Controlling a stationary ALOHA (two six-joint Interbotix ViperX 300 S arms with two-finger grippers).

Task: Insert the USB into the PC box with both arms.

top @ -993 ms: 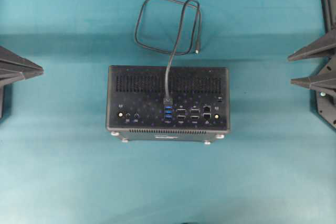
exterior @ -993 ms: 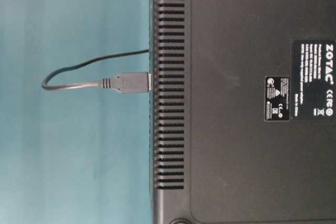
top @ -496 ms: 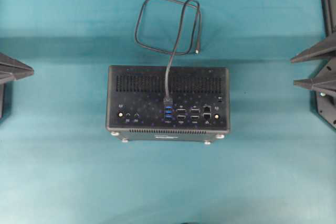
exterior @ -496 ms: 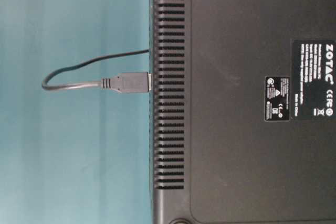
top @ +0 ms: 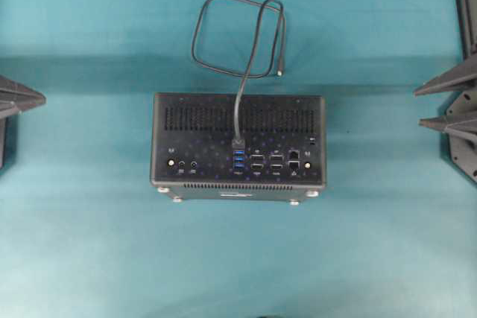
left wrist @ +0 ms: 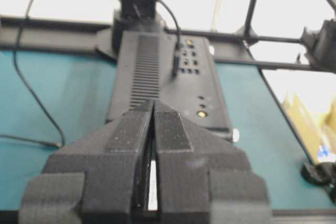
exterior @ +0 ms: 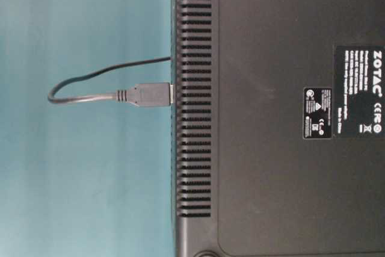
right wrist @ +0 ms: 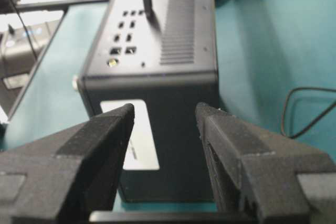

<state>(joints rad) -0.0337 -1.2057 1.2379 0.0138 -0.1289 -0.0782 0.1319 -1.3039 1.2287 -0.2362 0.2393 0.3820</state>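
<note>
PC box [top: 238, 139] mid-frame overhead, USB [top: 238, 144] plug seated in its port column, cable looped above. Table-level view confirms the plug flush against the box edge. Left gripper [left wrist: 153, 109] pressed together, empty; right gripper [right wrist: 164, 116] spread wide, empty, at frame edges overhead.

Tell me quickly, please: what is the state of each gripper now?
Left gripper: closed, holding nothing.
Right gripper: open, holding nothing.
</note>
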